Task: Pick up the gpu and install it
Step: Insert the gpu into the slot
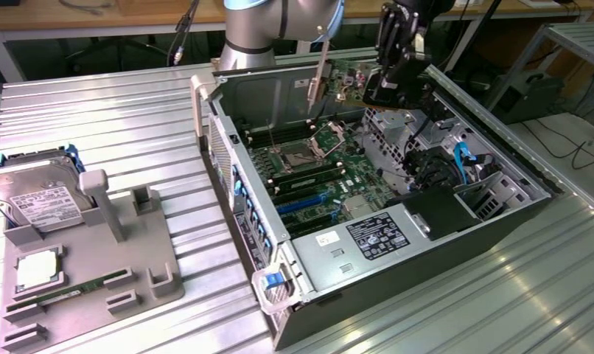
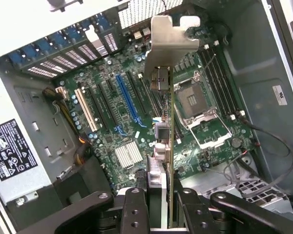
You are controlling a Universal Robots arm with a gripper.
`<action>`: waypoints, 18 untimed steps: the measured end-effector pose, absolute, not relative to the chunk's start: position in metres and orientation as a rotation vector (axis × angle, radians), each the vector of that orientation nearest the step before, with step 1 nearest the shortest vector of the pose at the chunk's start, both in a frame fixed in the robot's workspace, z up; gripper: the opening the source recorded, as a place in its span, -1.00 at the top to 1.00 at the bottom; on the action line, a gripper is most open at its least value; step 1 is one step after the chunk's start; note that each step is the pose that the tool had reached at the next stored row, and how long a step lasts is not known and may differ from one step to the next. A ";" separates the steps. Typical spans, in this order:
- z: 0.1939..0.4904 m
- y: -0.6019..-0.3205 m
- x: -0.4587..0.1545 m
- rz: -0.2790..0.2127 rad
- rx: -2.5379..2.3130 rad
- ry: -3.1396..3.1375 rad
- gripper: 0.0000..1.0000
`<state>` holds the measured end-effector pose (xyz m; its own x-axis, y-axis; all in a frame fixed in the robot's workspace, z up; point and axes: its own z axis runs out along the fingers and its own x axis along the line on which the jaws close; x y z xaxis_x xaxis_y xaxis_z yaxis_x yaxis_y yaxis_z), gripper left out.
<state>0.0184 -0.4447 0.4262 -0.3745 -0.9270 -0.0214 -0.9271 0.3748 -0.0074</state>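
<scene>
My gripper [image 1: 390,77] is shut on the gpu [image 1: 348,80] and holds it in the air above the open computer case [image 1: 277,295], over the case's far end. The card hangs edge-on, its silver bracket [image 1: 322,77] pointing toward the exterior view's left. In the wrist view the gpu [image 2: 170,122] runs away from my gripper [image 2: 161,207] as a thin green edge that ends in the silver bracket [image 2: 168,41]. Beneath it lies the motherboard [image 2: 112,83] with its blue slot [image 2: 129,105] and the open processor socket [image 2: 198,102]. The card is apart from the board.
On the exterior view's left, a grey fixture [image 1: 91,287] carries a silver hard drive [image 1: 41,199], a processor [image 1: 38,269] and a green RAM stick [image 1: 66,293]. The power supply [image 1: 371,236] fills the case's near end. Cables [image 1: 464,158] and drive bays sit on its right side.
</scene>
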 end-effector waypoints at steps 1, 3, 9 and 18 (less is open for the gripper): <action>0.426 -0.445 0.018 0.009 -1.768 2.570 0.44; 0.426 -0.445 0.018 0.010 -1.815 2.537 0.44; 0.426 -0.445 0.018 0.011 -1.941 2.443 0.44; 0.419 -0.445 0.018 0.015 -2.128 2.283 0.44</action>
<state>0.0184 -0.4448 0.4188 -0.0703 -0.9973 -0.0213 -0.9975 0.0705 -0.0069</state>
